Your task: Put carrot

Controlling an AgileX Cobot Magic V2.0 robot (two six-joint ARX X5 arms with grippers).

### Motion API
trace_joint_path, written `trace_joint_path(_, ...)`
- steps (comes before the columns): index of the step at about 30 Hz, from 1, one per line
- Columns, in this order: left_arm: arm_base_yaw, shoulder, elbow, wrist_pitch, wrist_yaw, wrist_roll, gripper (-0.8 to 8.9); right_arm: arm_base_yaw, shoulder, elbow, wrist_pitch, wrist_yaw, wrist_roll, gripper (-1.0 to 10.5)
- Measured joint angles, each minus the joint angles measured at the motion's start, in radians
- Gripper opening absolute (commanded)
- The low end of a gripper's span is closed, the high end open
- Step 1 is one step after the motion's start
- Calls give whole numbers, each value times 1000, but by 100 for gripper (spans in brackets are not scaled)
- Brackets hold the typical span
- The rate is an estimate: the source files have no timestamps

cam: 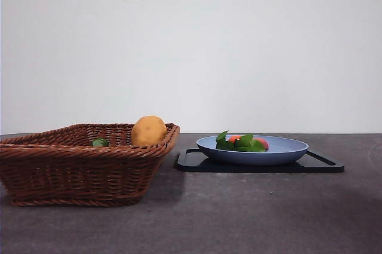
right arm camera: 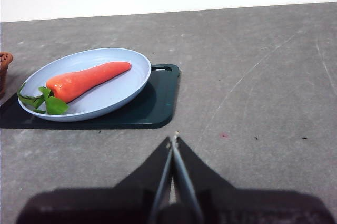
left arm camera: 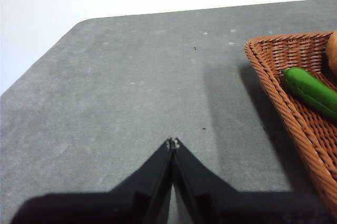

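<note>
Lying lengthwise across the blue plate (right arm camera: 121, 95), the carrot (right arm camera: 87, 80) sits nearer my right hand (right arm camera: 173, 140), which is pressed closed and empty.

Green item (cam: 100, 142) mostly hidden behind basket (cam: 77, 170) rim, carrot (cam: 245, 143) body largely leaf-covered — front view

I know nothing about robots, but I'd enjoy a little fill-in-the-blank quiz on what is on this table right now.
1. The carrot lies on a light blue ____.
2. The plate rests on a dark ____.
3. The yellow-orange lump sits inside the woven ____.
4. The left gripper and the right gripper each hold ____.

Missing words: plate; tray; basket; nothing
</note>
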Motion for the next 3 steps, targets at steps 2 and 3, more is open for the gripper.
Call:
trace_joint_path(2,0,0,0,0,0,0,8,0,0,0,0,0,0,3)
trace_joint_path(3,0,0,0,0,0,0,8,0,0,0,0,0,0,4)
